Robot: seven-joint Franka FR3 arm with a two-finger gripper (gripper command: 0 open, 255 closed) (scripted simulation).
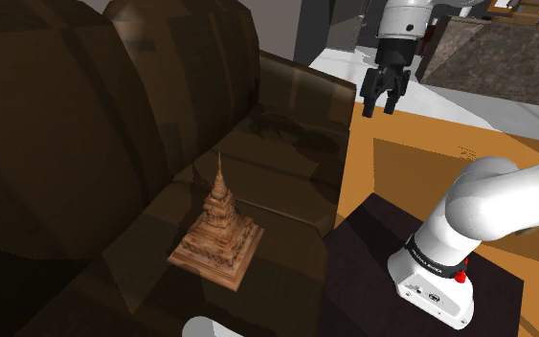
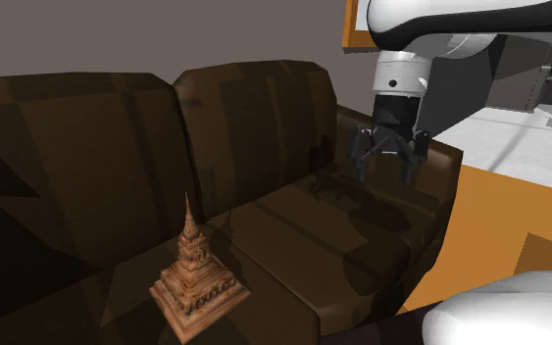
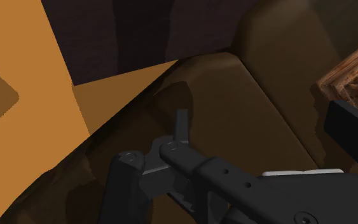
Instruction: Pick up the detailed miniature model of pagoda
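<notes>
Nearest in the shoulder view, the white arm's base point(image 1: 436, 273) is seen mounted on the dark stand point(image 1: 363, 258). Just beyond it, the brown tiered pagoda model point(image 1: 217, 230) is set upright on a seat cushion of the dark brown sofa point(image 1: 85, 144), with its spire pointing up. Farther off, the black claw point(image 1: 378, 110) is held released in the air by the sofa's far armrest point(image 1: 305, 91). Its fingers are spread, nothing is gripped, and it is well apart from the pagoda model. Orange floor point(image 1: 401, 163) is seen beside the sofa.
</notes>
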